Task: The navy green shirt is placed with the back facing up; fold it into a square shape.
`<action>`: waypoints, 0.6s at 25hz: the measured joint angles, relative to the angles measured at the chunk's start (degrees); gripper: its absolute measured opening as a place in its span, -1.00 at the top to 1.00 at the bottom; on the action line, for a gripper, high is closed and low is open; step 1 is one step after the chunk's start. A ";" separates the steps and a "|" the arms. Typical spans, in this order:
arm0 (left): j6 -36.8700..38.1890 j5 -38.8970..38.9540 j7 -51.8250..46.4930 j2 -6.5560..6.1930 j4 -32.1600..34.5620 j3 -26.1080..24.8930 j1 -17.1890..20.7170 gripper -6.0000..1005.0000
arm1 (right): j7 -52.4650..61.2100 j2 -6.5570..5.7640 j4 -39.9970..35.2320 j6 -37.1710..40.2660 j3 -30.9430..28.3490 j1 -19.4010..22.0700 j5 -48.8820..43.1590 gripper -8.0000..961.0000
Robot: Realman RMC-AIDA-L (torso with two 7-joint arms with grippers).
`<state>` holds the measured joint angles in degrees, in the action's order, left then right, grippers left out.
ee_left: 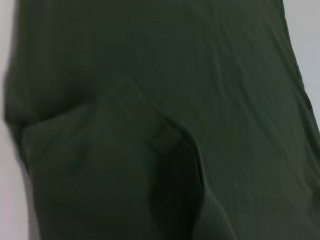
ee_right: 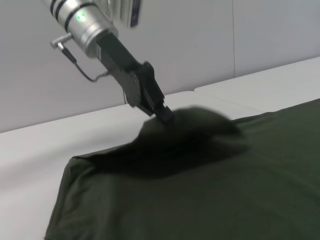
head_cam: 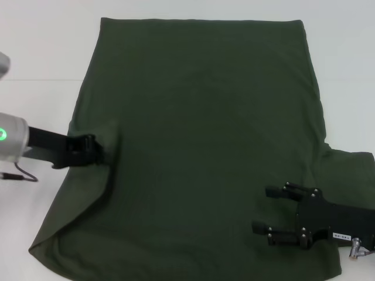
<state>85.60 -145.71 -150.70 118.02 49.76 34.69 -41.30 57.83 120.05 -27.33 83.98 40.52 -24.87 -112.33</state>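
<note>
The navy green shirt (head_cam: 199, 146) is spread flat on the white table (head_cam: 35, 47). Its left sleeve is pinched and lifted by the left gripper (head_cam: 96, 149); the right gripper (head_cam: 266, 209) is held spread above the shirt by the right sleeve.

Soft matt cloth on the navy green shirt (head_cam: 199, 117), dark olive, plain weave without shine, with gentle creases and a raised fold near the bench's left edge. Smooth white matt top on the bench (head_cam: 41, 52). Black matt plastic or painted metal on the left gripper (head_cam: 88, 149) and the right gripper (head_cam: 272, 213). Brushed silver metal on the left wrist (ee_right: 82, 22), slightly glossy, with a green light.
</note>
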 joint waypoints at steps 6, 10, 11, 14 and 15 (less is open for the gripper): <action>-5.50 0.01 0.64 1.01 -6.13 -0.14 0.53 0.93 | 0.00 0.01 0.00 0.34 -0.11 0.00 0.00 -0.87; -6.27 1.60 2.63 0.01 -9.25 -0.88 0.84 0.88 | 0.00 0.01 0.00 0.40 -0.21 -0.01 0.00 -0.87; -6.25 2.57 3.38 -0.04 -9.43 -1.04 1.05 0.85 | 0.00 0.01 0.00 0.41 -0.22 -0.02 0.00 -0.87; -5.19 7.10 5.68 -0.29 -9.81 -1.62 2.52 0.78 | 0.00 0.00 0.00 0.44 -0.25 -0.11 0.00 -0.87; -4.51 8.77 6.41 -0.47 -9.86 -1.68 3.14 0.71 | 0.00 0.00 0.00 0.46 -0.25 -0.13 0.00 -0.87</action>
<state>81.09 -136.94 -144.29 117.55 39.90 33.01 -38.16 57.83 120.05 -27.33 84.44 40.27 -25.00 -112.32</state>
